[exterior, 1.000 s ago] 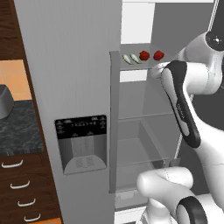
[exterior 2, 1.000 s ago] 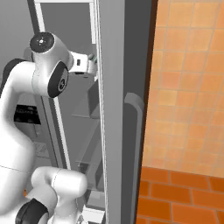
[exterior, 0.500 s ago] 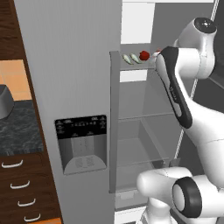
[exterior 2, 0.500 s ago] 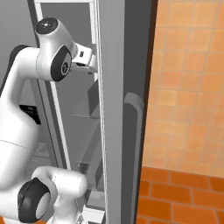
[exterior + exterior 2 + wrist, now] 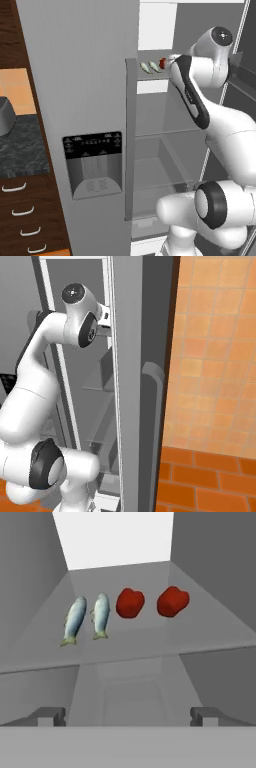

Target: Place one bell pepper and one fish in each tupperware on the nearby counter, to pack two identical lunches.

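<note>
- Bell pepper, right (image 5: 173,601) and bell pepper, left (image 5: 130,603): two glossy red lumps are sitting apart on the glass shelf (image 5: 150,644) inside the open fridge (image 5: 80,75), near its far end; in the left base view one pepper is showing as a red dot beside the arm.
- Fish, right (image 5: 101,615) and fish, left (image 5: 74,620): two pale bodies are lying side by side, nearly parallel, just left of the peppers, tails pointing toward you.
- Gripper (image 5: 127,716): you are holding it released, fingers spread wide and empty, short of the shelf edge and aimed between the right fish and the left pepper.
- Step in hand, as judged: you are reaching for a first item. Pick one target now and centre on it; the right pepper is standing clearest of its neighbours.
- Advice: keep the fingers level above the glass while advancing, and straddle the pepper's widest part before clenching; it probably rolls if nudged off-centre.
- Counter (image 5: 20,145): it is lying to the left, past the fridge door; plan a clear withdrawal around that door.
</note>
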Tool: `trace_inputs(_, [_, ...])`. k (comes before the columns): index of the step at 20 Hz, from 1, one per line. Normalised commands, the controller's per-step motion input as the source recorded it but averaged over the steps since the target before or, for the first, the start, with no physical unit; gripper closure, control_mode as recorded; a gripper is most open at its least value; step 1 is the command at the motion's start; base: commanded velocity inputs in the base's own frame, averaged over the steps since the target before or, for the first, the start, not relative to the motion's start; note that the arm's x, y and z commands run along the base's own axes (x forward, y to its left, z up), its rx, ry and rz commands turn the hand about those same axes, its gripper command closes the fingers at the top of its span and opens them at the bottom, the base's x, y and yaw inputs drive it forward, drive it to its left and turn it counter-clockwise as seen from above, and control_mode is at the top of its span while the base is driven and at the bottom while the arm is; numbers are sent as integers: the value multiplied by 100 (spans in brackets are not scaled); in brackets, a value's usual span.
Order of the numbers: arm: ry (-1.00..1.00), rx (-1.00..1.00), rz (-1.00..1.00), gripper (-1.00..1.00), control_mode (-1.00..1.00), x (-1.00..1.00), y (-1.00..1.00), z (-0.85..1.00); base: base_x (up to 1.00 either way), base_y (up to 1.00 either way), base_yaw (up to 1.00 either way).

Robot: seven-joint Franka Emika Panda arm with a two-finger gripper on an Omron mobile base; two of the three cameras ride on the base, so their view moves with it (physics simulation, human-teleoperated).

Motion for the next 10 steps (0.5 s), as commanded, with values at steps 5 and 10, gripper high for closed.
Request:
trace_inputs(5, [3,0,0,-100,-100,96,0,-1,0,0,0])
trace_inputs(10, [0,1,1,-100,-100,66,-27,-7,0,0,0])
